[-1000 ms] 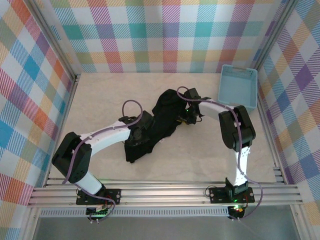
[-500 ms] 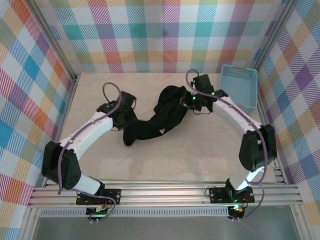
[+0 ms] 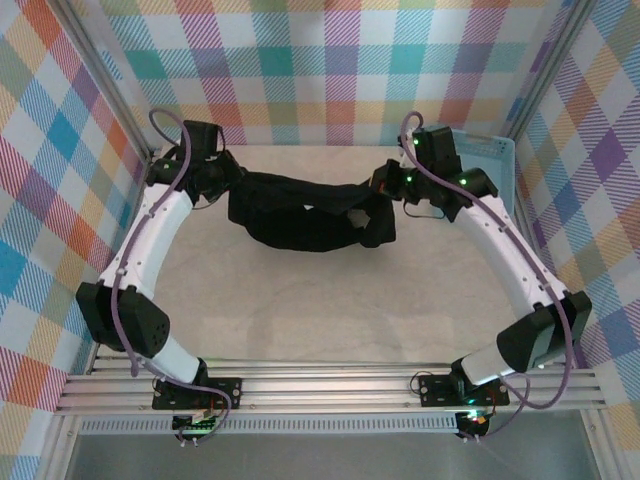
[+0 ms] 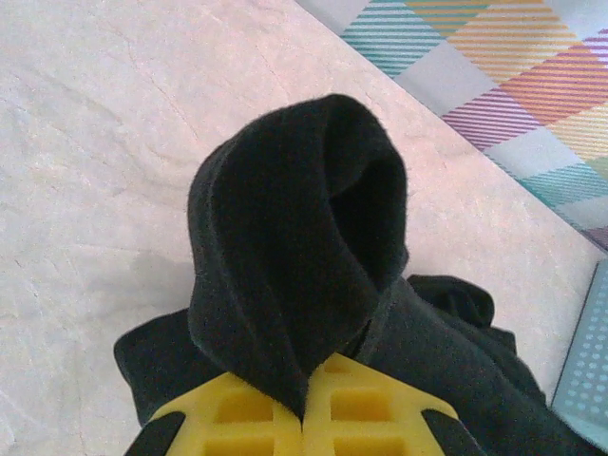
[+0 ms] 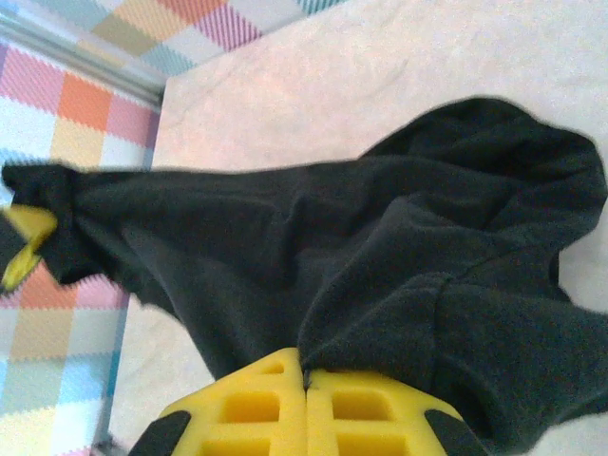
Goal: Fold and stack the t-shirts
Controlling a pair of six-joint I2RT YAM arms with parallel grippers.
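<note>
Light-blue basket (image 3: 500,150) in far right corner, inside mostly hidden behind right arm (image 3: 510,255), black t-shirt (image 3: 305,212) stretched over counter (image 3: 300,310) between left fingers (image 4: 242,416) and right fingers (image 5: 252,404), both pinching cloth

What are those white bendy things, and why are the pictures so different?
Those are two robot arms bolted to a table. One picture comes from a camera high above them. The other two come from little cameras on each wrist, so the yellow blocks at the bottom are the claw's own fingers. The left claw and the right claw each pinch one end of a black t-shirt, which stretches and sags between them. A light-blue basket sits in the far right corner.
</note>
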